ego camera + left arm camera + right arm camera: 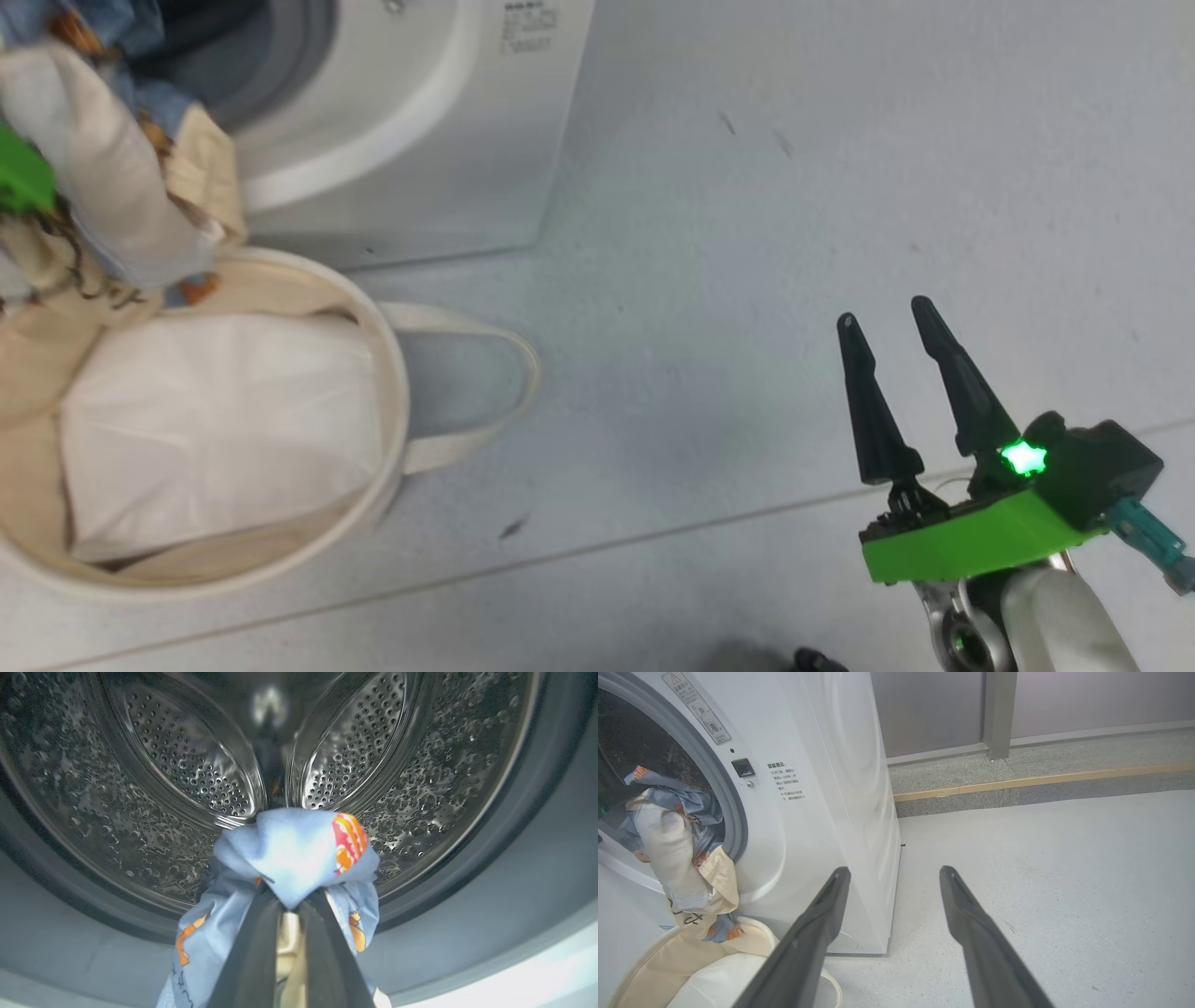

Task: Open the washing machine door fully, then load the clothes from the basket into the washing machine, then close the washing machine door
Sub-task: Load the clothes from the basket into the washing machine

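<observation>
Pale grey floor [747, 280] spreads beside the washer [448, 140]. At the washer's mouth the left gripper [290, 897] is pinched tight on the clothes [289, 854]: the blue bundle faces the drum [187, 765], and a cream tail hangs down the washer's front to the basket [397, 373] just below. The right gripper [885, 315] hangs well clear of the washer, fingers spread wide, empty. Best, I judge, to reach deep into the drum before releasing, so the tail clears the washer's rim.

Head view looks steeply down on the basket [397, 397] and floor [794, 187]. Left wrist view faces into the drum [187, 765] from close — right wrist view looks low along the floor, sharing the washing machine [822, 788] and basket with the head view.
</observation>
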Controlling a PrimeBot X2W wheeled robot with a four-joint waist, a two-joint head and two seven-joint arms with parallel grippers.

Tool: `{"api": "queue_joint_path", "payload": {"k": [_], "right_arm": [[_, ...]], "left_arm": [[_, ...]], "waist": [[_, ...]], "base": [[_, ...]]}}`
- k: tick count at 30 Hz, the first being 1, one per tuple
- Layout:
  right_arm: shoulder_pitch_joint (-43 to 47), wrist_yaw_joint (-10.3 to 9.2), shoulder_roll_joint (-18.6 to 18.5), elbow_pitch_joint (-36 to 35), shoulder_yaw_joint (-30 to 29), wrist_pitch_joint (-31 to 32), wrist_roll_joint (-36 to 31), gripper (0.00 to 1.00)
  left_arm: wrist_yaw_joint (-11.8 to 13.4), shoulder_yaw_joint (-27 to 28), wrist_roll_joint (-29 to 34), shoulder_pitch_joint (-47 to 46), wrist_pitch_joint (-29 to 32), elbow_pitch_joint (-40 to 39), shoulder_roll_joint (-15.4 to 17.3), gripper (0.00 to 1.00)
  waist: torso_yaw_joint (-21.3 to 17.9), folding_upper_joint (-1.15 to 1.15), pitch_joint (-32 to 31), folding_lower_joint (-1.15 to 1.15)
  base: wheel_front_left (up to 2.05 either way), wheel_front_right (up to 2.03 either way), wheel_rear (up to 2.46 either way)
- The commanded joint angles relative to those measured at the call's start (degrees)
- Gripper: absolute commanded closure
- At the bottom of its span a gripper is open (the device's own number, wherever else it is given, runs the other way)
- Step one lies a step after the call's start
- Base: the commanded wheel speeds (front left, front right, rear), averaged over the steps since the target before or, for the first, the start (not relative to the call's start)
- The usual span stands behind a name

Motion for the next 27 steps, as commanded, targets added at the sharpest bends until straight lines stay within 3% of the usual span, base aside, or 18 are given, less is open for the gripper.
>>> {"api": "queue_joint_path", "payload": {"k": [1, 7, 14, 27], "right_arm": [[-0.83, 0.06, 0.45, -2.05, 1.33, -0.79, -0.59, 0.00], [-2.01, 0.06, 0.93, -2.30, 2.20, -2.07, -1.17, 0.00], [-2.78, 0.06, 1.08, -1.94, 2.69, -3.86, 0.07, 0.00], [-4.67, 0.06, 1.10, -0.28, 4.56, -5.24, 2.20, 0.00]], "left_arm": [[-0.99, 1.70, -0.11, -5.26, 1.83, 1.60, 1.64, 1.00], [-3.25, 0.90, -1.60, -17.21, 9.98, 13.27, 0.35, 1.00], [-4.22, -0.71, -0.19, -30.16, 13.32, 21.29, 0.63, 1.00], [-4.54, -2.57, 4.05, -46.84, -2.85, 26.24, 0.46, 1.00]], "waist": [[-1.79, 0.00, 3.71, -0.01], [-3.36, 0.00, 9.38, -0.01], [-5.10, 0.00, 15.12, -0.01], [-6.45, 0.00, 19.22, -0.01]], "base": [[0.00, 0.00, 0.00], [0.00, 0.00, 0.00], [0.00, 0.00, 0.00], [0.00, 0.00, 0.00]]}}
